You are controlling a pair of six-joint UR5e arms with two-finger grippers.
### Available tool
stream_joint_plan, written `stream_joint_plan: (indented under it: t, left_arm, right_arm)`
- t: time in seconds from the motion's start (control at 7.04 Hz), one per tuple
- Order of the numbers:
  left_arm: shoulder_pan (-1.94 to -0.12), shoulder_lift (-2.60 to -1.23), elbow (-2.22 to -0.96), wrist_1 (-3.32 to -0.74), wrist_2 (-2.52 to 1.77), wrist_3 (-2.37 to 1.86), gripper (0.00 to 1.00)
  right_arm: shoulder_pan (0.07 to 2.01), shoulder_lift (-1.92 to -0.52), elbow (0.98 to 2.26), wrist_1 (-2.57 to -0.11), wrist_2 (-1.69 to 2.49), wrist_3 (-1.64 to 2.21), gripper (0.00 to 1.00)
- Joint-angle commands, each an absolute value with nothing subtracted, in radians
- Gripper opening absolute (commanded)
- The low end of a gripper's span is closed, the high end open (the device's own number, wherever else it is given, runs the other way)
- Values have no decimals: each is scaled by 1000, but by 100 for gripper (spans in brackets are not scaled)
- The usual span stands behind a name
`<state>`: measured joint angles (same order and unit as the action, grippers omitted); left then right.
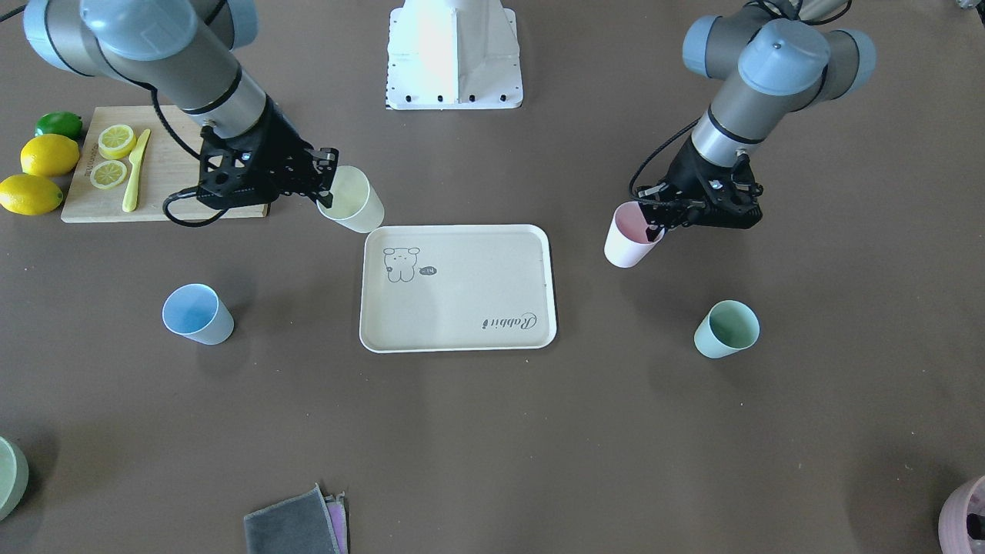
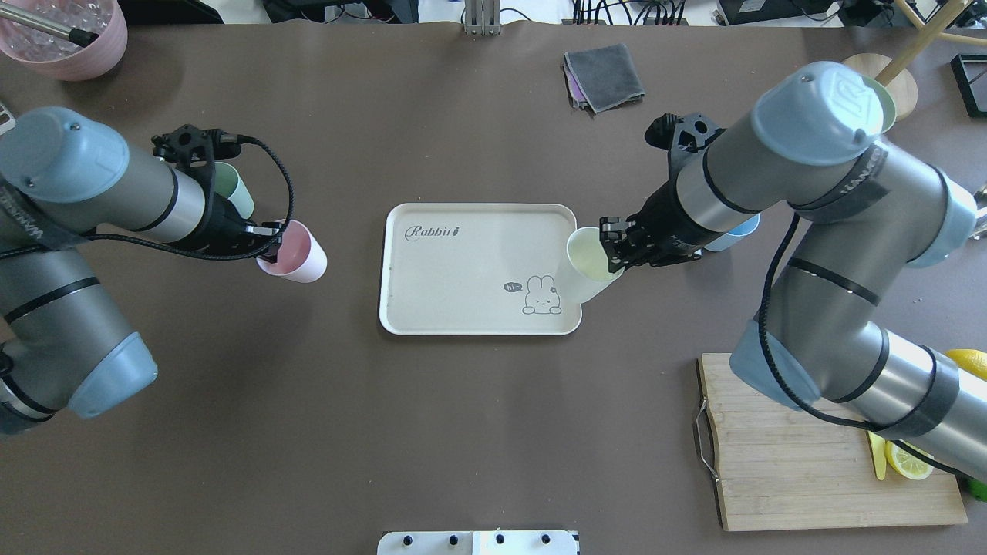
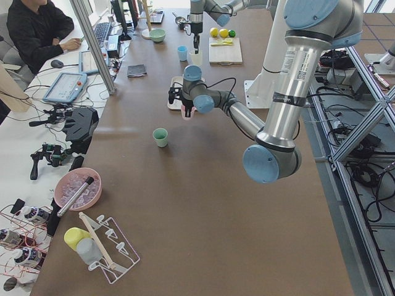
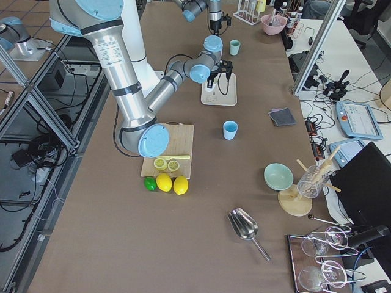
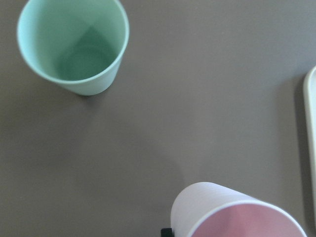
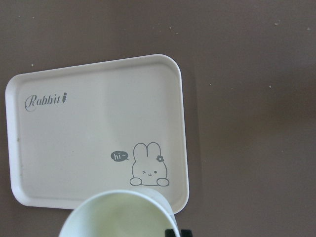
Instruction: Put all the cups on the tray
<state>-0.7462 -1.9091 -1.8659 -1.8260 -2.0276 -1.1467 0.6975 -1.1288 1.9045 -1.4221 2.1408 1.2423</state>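
Brown table covering surrounded the cream tray, and a wide stretch of it ran from the tray's operator-side long edge to the folded grey cloth. Broad gaps also lay off both short ends of the tray.

The right gripper was clamped on the rim of the pale yellow cup. That cup was tilted at the tray's corner by the printed rabbit; whether it touched the rim could not be told. The left gripper was closed on the pink cup, also tilted, well off the tray's opposite short end.

The light blue cup and mint green cup stood upright, farther from the tray than the held cups.

From overhead, the right forearm hid most of the blue cup and the left wrist hid part of the mint one. Each wrist camera cut off its held cup at the lower edge.
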Motion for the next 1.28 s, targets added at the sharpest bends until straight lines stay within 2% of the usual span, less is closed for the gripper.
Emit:
stream_joint_plan:
  t: [0.0, 0.28, 0.43, 0.57, 0.71, 1.14]
  left_arm:
    - [-720, -2017, -1870, -1749, -2025, -1250, 0]
    - [-669, -2071, -1871, -1691, -1981, -1270, 0]
    - [-638, -2091, -1870, -1677, -1973, -1305, 0]
    - [-615, -2111, -1871, -1660, -1941, -1325, 0]
    - [-563, -2135, -1864, -1637, -1884, -1354, 0]
    - [-456, -2161, -1839, -1634, -1769, -1396, 0]
  right_arm:
    - [641, -1039, 1788, -1448, 2057, 1255, 0]
    - [627, -932, 1613, -1437, 2020, 1246, 0]
    - [618, -930, 1594, -1437, 2017, 1240, 0]
    - [618, -931, 1576, -1436, 2017, 1236, 12]
    - [620, -931, 1580, -1433, 2019, 1238, 99]
    - [808, -914, 1633, -1471, 2196, 1212, 100]
